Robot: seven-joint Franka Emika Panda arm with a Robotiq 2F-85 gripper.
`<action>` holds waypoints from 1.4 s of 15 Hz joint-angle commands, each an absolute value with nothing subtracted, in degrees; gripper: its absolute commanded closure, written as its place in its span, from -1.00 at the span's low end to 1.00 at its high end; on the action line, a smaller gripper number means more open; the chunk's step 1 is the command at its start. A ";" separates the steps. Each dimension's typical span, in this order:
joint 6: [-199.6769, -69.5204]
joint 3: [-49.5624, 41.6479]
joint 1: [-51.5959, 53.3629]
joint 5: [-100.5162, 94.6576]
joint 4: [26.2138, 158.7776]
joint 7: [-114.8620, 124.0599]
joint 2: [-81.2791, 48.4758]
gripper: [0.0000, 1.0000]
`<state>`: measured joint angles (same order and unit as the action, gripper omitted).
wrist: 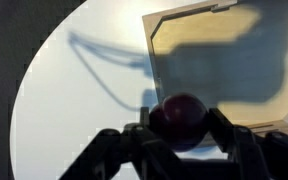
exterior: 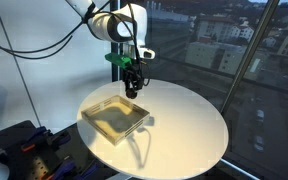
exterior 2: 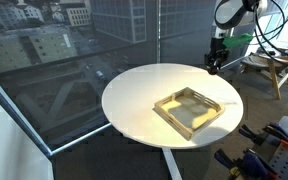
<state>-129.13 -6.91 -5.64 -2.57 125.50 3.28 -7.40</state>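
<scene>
In the wrist view my gripper (wrist: 182, 122) is shut on a dark red round fruit, like a plum (wrist: 180, 118), with a finger pressed against each side. The gripper (exterior: 132, 86) hangs in the air above the far edge of a shallow wooden tray (exterior: 115, 116) on the round white table (exterior: 184, 125). In an exterior view the gripper (exterior 2: 213, 66) hovers over the table's far rim, beyond the tray (exterior 2: 190, 109). From the wrist the tray (wrist: 224, 60) lies just ahead and below, with the arm's shadow across it. The tray looks bare inside.
The round table (exterior 2: 134, 100) stands next to tall windows over a city. A black stand with orange parts (exterior: 24, 150) sits by the table's edge. A wooden stool (exterior 2: 269, 68) stands behind the arm. Cables (exterior: 44, 45) trail from the arm.
</scene>
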 commanded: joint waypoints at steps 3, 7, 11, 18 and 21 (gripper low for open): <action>-129.89 -6.58 -5.63 -3.72 128.16 2.21 -4.60 0.28; -128.98 -6.52 -5.74 -2.58 126.37 2.97 -6.76 -0.22; -128.98 -6.52 -5.74 -2.58 126.37 2.97 -7.06 -0.22; -128.98 -6.52 -5.74 -2.58 126.36 2.97 -7.06 -0.22; -129.11 -6.57 -5.78 -2.64 126.39 2.97 -7.01 0.28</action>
